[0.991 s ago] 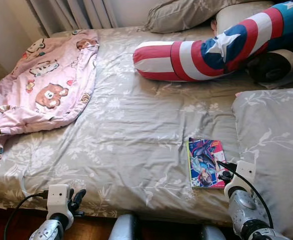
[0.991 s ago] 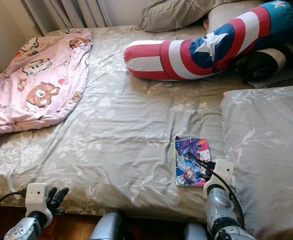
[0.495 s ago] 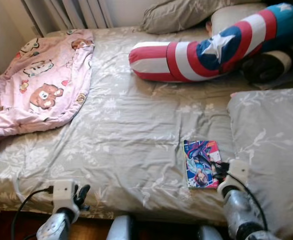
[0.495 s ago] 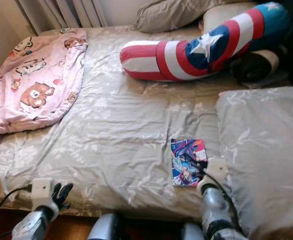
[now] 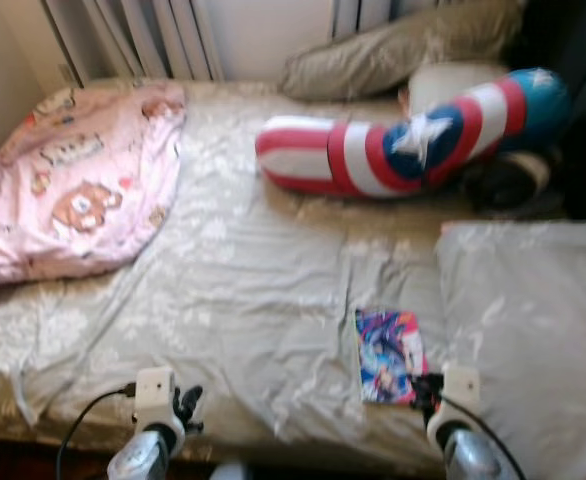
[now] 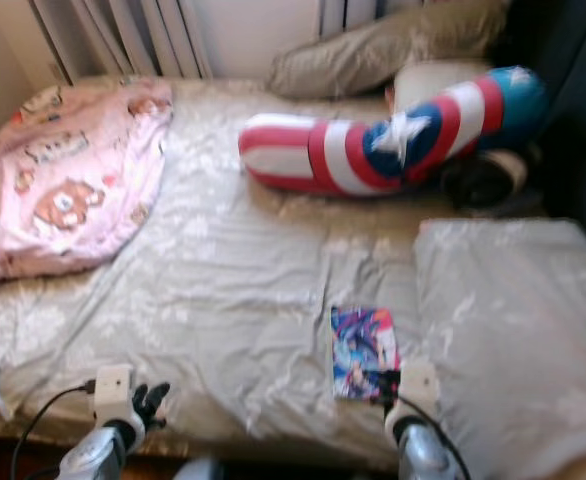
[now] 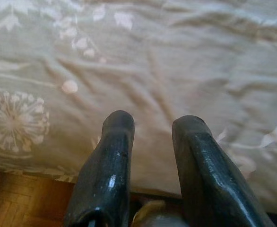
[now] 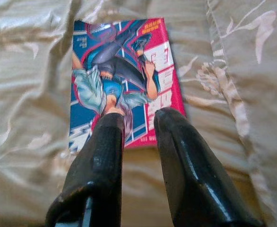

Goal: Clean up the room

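A colourful comic book (image 5: 388,352) (image 8: 119,80) lies flat on the grey flowered bed sheet (image 5: 243,280), near the bed's front edge and just left of a grey pillow. My right gripper (image 5: 422,386) (image 8: 141,118) hovers at the book's near edge; its fingers stand a narrow gap apart with nothing between them. My left gripper (image 5: 185,405) (image 7: 152,125) hangs low at the front edge of the bed over bare sheet, fingers slightly apart and empty. Both eye views are blurred.
A pink cartoon blanket (image 5: 73,190) is bunched at the bed's far left. A red, white and blue star bolster (image 5: 403,145) lies across the back. Grey pillows sit at the right (image 5: 533,320) and at the head (image 5: 393,55). Wooden floor (image 7: 15,203) runs under the bed edge.
The whole picture has shifted and blurred, showing more wall and curtain, so the camera moved. The right gripper sits lower in view; it stays at the book's near edge.
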Controlling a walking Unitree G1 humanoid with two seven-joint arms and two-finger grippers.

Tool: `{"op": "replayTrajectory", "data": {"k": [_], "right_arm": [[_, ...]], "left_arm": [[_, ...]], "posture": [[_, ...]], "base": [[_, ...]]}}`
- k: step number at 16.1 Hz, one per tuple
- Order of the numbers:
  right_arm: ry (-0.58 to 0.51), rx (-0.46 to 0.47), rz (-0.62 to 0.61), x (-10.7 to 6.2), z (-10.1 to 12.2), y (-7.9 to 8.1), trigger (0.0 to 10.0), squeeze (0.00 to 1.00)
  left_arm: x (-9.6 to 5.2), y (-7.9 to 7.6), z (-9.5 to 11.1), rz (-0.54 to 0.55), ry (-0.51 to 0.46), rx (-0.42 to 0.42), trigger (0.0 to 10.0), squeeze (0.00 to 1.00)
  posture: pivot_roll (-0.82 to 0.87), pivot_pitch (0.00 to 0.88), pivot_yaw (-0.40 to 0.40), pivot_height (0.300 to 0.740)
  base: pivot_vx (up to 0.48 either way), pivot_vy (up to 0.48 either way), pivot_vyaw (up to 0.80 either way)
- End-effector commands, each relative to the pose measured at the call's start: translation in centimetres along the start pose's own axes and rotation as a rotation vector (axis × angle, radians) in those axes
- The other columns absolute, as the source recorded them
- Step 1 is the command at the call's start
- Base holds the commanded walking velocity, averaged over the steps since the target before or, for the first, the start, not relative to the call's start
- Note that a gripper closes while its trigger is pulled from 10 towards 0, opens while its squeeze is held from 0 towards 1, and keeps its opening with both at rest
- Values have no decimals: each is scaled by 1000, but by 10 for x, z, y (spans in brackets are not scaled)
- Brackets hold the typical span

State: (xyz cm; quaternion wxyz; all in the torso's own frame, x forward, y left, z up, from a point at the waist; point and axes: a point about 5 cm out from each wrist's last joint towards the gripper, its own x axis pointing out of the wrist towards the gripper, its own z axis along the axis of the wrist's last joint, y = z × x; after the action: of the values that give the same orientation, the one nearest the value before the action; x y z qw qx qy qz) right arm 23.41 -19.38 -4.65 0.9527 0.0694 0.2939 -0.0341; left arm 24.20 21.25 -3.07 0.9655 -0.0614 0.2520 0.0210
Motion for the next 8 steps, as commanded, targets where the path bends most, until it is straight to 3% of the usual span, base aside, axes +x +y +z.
{"op": "replayTrajectory", "data": {"k": [1,6,8], "right_arm": [[75,-6,-7,-5,-16,-1,10000,0],[303,-82,-43,-23,-61,-4,10000,0],[310,-23,-111,-27,-66,-8,10000,0]], "left_arm": [[-2,1,-11,5,61,30,10000,0],[-13,-2,-46,27,257,93,10000,0],[-18,1,-56,72,305,62,10000,0]], "posture": [[41,0,-15,740],[14,0,-11,740],[25,0,-11,740]], "base": [[0,0,0],[0,0,0],[0,0,0]]}}
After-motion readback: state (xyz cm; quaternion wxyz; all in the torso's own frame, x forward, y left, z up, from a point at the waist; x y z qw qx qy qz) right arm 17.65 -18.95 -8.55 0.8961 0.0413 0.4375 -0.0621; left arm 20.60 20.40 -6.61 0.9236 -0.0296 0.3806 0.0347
